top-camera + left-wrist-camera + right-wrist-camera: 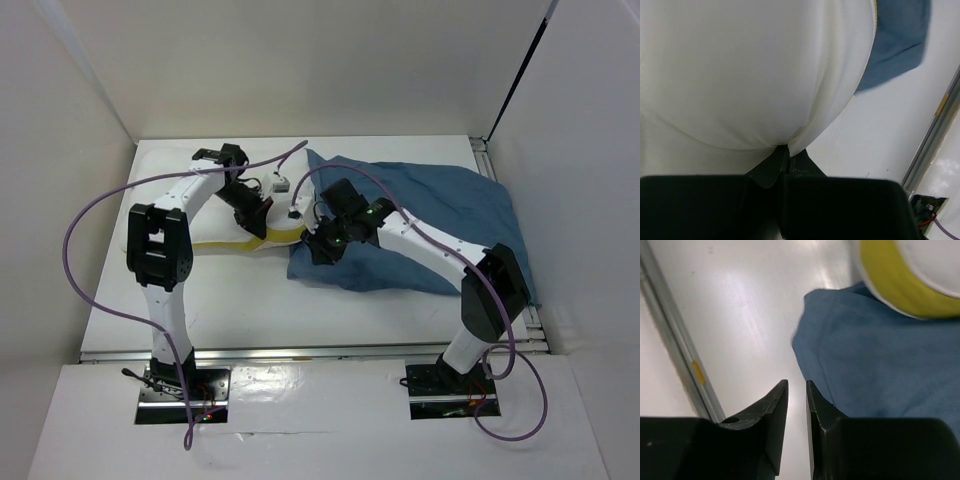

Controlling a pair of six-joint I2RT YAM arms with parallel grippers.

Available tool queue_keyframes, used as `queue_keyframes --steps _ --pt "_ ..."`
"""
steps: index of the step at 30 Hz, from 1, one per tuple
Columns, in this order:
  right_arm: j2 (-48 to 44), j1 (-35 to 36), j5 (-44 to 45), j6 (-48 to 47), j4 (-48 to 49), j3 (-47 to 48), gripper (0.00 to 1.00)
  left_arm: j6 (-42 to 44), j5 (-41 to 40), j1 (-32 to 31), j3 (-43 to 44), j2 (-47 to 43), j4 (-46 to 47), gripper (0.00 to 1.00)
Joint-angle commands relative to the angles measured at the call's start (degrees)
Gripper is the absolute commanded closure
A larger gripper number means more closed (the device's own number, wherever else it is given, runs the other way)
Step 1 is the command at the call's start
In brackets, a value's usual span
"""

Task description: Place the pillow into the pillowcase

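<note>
White-walled enclosure, white counter [250, 310]; the large soft white pillow with a yellow edge band [750, 70] lies toward 10 o'clock, its 3 o'clock end touching the wrinkled dusty-blue fabric pillowcase [440, 210]. Left tool [785, 150] is clamped on a pinch of pillow cover; right tool [796, 390] is slightly parted and empty over the case's 9 o'clock edge. Probable step: opening the mouth; next, catch one hem layer only and lift it.
</note>
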Motion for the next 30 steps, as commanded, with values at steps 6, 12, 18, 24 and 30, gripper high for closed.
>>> queue_keyframes --steps 6,12,18,24,30 --pt "0.20 -9.97 10.23 11.97 4.73 5.04 0.73 1.51 0.48 -0.26 -5.60 -4.78 3.89 1.00" --pt "7.67 -14.20 -1.33 19.19 4.20 9.96 0.76 1.51 0.49 -0.26 -7.27 -6.37 5.03 1.00" --pt "14.61 -14.20 -8.13 23.86 5.61 15.93 0.67 1.51 -0.04 0.35 -7.80 -6.90 5.03 1.00" --pt "20.59 -14.20 -9.46 25.88 5.61 22.97 0.65 1.51 -0.04 0.35 -8.95 -7.95 6.17 1.00" --pt "24.19 -14.20 -8.23 27.02 5.61 24.82 0.65 1.51 -0.04 0.35 -8.95 -7.95 6.18 1.00"
